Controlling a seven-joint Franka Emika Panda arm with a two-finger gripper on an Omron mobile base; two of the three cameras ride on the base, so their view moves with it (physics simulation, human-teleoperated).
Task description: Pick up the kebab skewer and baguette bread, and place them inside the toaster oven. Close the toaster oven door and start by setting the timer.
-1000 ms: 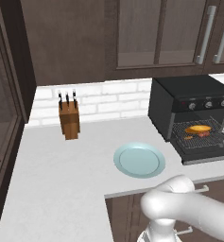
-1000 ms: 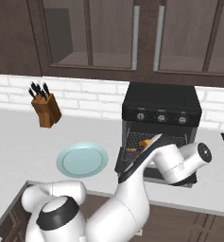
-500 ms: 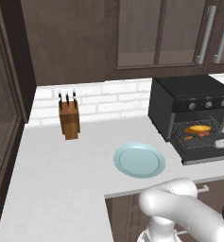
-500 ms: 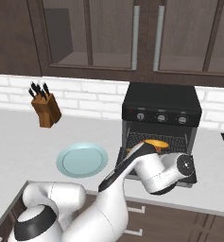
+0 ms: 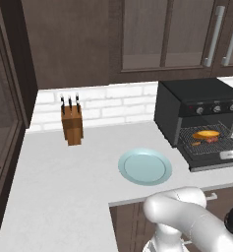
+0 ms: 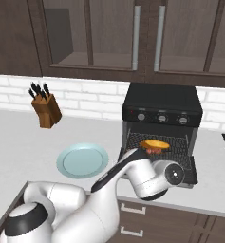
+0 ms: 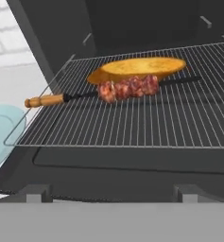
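Black boxy toaster oven [image 5: 187,106] stands on the white bench [image 5: 64,177] against the brick wall, its black drop-down door [image 7: 108,172] lowered flat. On its wire rack [image 7: 179,123] lie the golden oval baguette bread [image 7: 142,67] and, touching its front edge, the kebab skewer [image 7: 118,90] with reddish chunks and wooden handle overhanging the rack's left side. Round pale-blue plate [image 5: 145,166] sits bare beside the oven. Wooden knife block [image 5: 72,126] stands well apart, near the wall. Fingers spread wide, holding nothing.

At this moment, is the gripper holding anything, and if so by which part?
Nothing is held. The kebab skewer and the baguette bread both lie on the wire rack inside the toaster oven, free of the open gripper.
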